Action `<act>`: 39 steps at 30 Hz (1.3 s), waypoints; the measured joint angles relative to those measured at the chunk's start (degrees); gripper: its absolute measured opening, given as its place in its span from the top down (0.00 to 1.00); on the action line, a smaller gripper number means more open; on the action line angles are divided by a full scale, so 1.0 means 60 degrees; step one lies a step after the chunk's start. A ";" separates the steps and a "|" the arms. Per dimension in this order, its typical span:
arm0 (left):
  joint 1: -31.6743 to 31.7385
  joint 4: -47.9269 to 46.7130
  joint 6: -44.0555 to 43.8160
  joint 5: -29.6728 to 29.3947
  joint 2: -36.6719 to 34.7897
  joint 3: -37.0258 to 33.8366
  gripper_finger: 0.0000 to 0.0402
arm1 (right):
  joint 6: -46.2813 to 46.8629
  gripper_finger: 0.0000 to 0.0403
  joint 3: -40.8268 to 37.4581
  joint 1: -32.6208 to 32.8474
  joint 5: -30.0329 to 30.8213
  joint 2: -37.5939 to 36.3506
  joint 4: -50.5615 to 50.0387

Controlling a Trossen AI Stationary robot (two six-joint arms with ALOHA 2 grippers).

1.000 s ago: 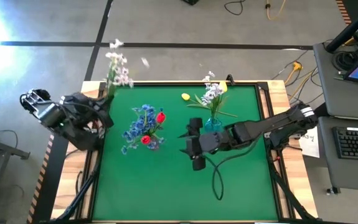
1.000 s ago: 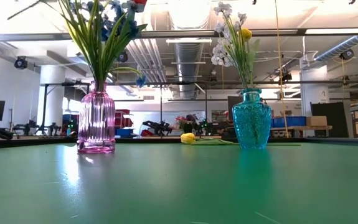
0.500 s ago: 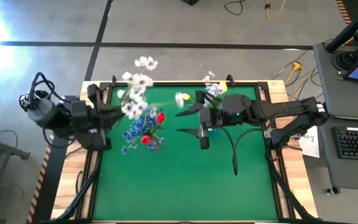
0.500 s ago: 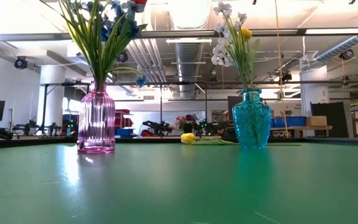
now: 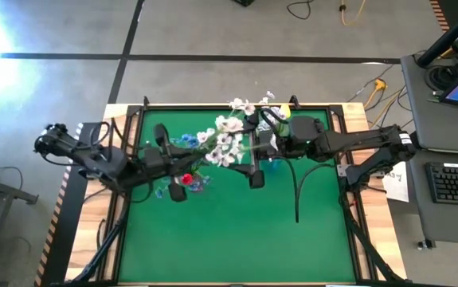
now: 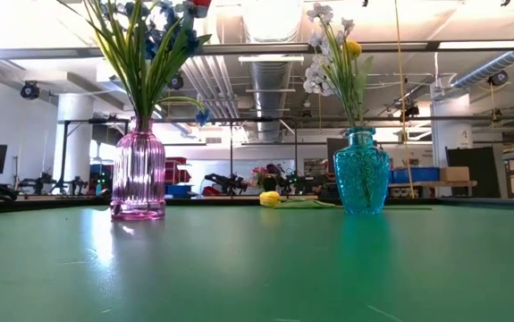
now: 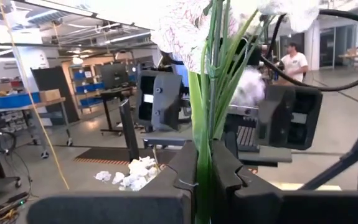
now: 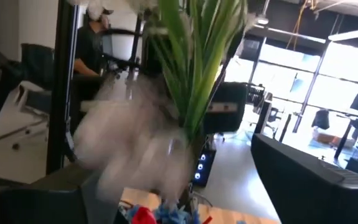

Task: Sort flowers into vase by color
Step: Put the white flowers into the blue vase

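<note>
My left gripper [image 5: 182, 162] [image 7: 202, 177] is shut on a bunch of white flowers [image 5: 225, 142], held high over the green table's middle. My right gripper [image 5: 252, 153] faces it, open, one finger on each side of the blooms; I cannot tell whether it touches them. A pink vase [image 6: 139, 174] holds blue and red flowers [image 5: 182, 142] and stands on its base. A teal vase [image 6: 361, 170] holds white and yellow flowers [image 5: 275, 112]. In the right wrist view the green stems [image 8: 197, 68] rise in front of my open right fingers. My left gripper pinches the white bunch's green stems [image 7: 202, 158] between its two fingers. The fingers come in about level from the table's left. The bunch is lifted clear, its stems running on past the fingertips, with the blooms [image 7: 185, 25] toward my right gripper.
A yellow bud [image 6: 270, 199] lies on the table between the two vases, toward the far edge. My right arm's black cable [image 5: 296, 195] loops over the table's right half. Black rails [image 5: 356, 119] frame the green top. A person [image 7: 289, 59] stands in the room beyond.
My left gripper has swung from the table's far left corner toward the middle, tipping the white bunch from upright to lying toward the right. My right gripper has risen from the table's middle, turned level toward the left, and now has the blooms between its fingers.
</note>
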 joint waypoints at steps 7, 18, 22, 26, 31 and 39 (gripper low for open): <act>0.0521 0.0761 -0.0144 0.0504 0.0548 -0.0226 1.00 | 0.0091 0.14 0.0000 0.0000 -0.0391 0.0000 0.0457; 0.0879 0.0774 0.0031 0.0522 0.1955 0.0733 1.00 | 0.0135 0.26 0.0000 0.0000 -0.0515 0.0003 0.0701; 0.0906 0.0784 -0.0030 0.0398 0.2181 0.0923 0.98 | 0.0238 0.41 0.0000 0.0002 -0.0515 0.0004 0.0690; 0.0915 0.0709 -0.0095 0.0387 0.2145 0.0931 0.92 | 0.0262 0.61 0.0000 0.0007 -0.0708 0.0004 0.0605; 0.0908 0.0191 -0.0240 0.0406 0.1896 0.0923 0.76 | 0.0284 0.85 0.0001 0.0007 -0.0734 -0.0031 0.0172; 0.0861 -0.2165 -0.0893 0.0435 0.1716 0.1876 0.52 | 0.0441 0.97 0.0000 0.0004 -0.0231 -0.0639 -0.0972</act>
